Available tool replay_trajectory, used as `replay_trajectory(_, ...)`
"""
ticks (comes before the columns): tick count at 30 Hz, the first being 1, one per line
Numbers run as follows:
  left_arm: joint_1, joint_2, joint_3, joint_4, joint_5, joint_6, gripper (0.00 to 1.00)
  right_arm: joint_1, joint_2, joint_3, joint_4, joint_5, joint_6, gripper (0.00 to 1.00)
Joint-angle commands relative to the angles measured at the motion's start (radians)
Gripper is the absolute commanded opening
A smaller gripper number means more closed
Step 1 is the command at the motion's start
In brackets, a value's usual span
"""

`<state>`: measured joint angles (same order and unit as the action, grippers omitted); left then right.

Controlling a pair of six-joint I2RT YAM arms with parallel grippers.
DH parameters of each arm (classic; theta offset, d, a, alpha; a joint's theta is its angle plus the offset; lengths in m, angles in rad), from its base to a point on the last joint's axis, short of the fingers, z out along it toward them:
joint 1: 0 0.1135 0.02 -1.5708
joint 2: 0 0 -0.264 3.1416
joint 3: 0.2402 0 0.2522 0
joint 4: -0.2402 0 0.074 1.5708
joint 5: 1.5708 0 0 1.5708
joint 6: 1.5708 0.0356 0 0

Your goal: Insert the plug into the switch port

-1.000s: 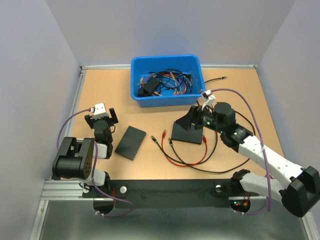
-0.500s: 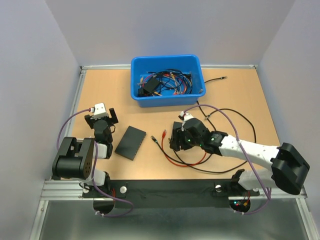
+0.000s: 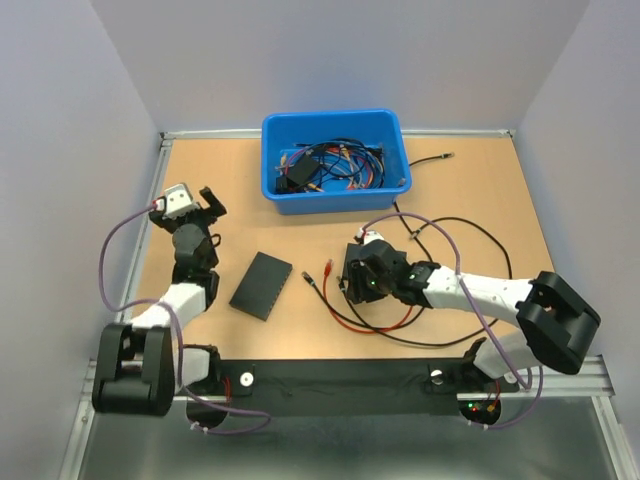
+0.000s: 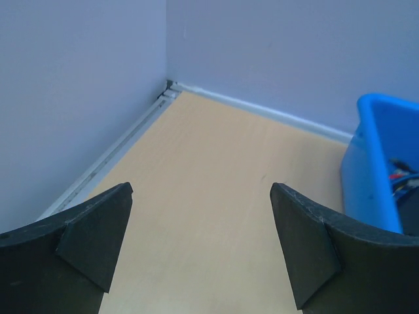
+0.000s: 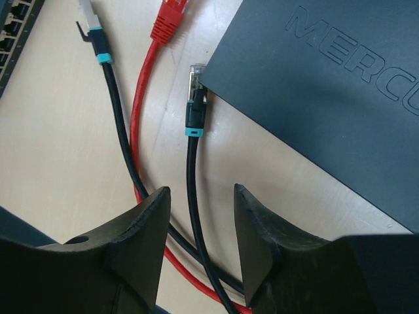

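Where the right wrist camera looks down past its own fingers, the right gripper [image 5: 200, 196] hangs low over the table [image 5: 52, 163]. Its jaws are drawn to a narrow gap, yet nothing is pinched. A black cable [image 5: 190, 170] runs through the gap and, as far as can be seen, touches neither finger.

The plug [image 5: 170, 21] lies ahead of the fingertips and a little to the left, loose on the wood. Its red boot shows, but its tip is cut off by the top edge of that view. Its red cable [image 5: 136, 118] curves back toward the left finger and disappears beneath it.

Straight ahead of the gap, the black cable ends in a clear connector lying at the corner of a dark box [image 5: 327, 98]. The box's raised lettering is cut off by the right edge after "MERCU". A second black cable [image 5: 112, 104] lies left of the red one. Far ahead to the left, only a corner of the switch [image 5: 13, 26] enters the frame, showing a few ports.

From above, the right gripper and its arm hide most of the dark box. The switch there is a flat black slab to the gripper's left, its ports too small to make out.

The left gripper [image 4: 201, 190] is held up over the table with its jaws spread wide, holding nothing. A blue bin [image 4: 373, 157] sits off to its right, cropped by the frame.
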<state>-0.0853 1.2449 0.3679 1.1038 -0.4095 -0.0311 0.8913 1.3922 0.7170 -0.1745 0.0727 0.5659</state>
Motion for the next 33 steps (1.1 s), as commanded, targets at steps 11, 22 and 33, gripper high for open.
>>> replay_trajectory(11, 0.001, -0.587, -0.037, -0.444, 0.101, -0.474, 0.99, 0.005, 0.102, 0.102, 0.009, 0.055, -0.029, 0.44)
replay_trajectory(22, 0.001, -0.475, 0.101, -0.765, 0.224, -0.503, 0.92, 0.005, 0.165, 0.142, 0.015, 0.062, -0.041, 0.43)
replay_trajectory(33, 0.001, -0.495, 0.155, -0.898, 0.314, -0.461, 0.91, 0.005, 0.208, 0.137, 0.036, 0.050, -0.038, 0.38)
